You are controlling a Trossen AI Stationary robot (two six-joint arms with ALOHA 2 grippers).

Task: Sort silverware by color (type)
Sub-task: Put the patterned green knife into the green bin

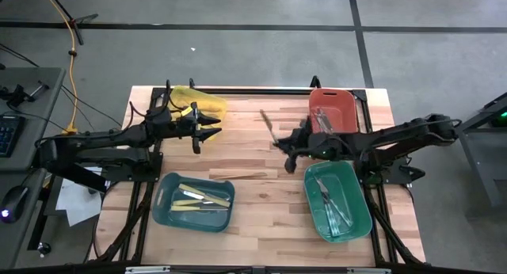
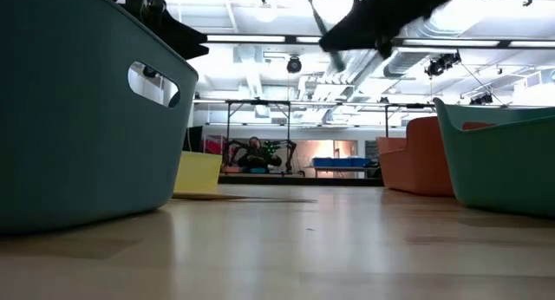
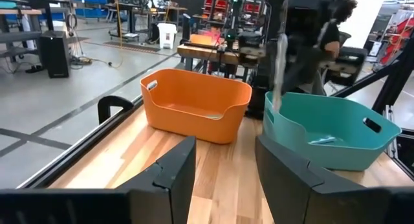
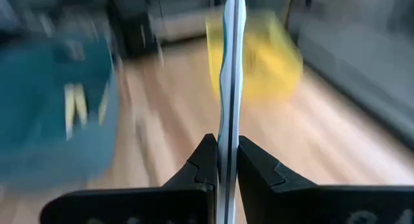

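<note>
The right gripper hangs above the middle of the table, its fingers pinched on a thin silver utensil. In the right wrist view the utensil stands straight out from between the two pads, held by one end, its free length running away from the gripper. From above, that free end slants toward the table's far edge, clear of every bin. The low view shows the gripper well off the wood.

Just beside this gripper on the right arm's side sits the green bin, with a few grey utensils lying lengthwise inside. Farther back, the red bin also holds grey pieces.

On the bare wood between the grippers, nearer the front, lies no utensil. The teal bin contains cream-yellow utensils laid flat.

The left gripper hovers over the table's far left part, beside the yellow bin. Its fingers are spread apart with nothing between them, as the left wrist view shows; beyond them stand the red bin and green bin.
</note>
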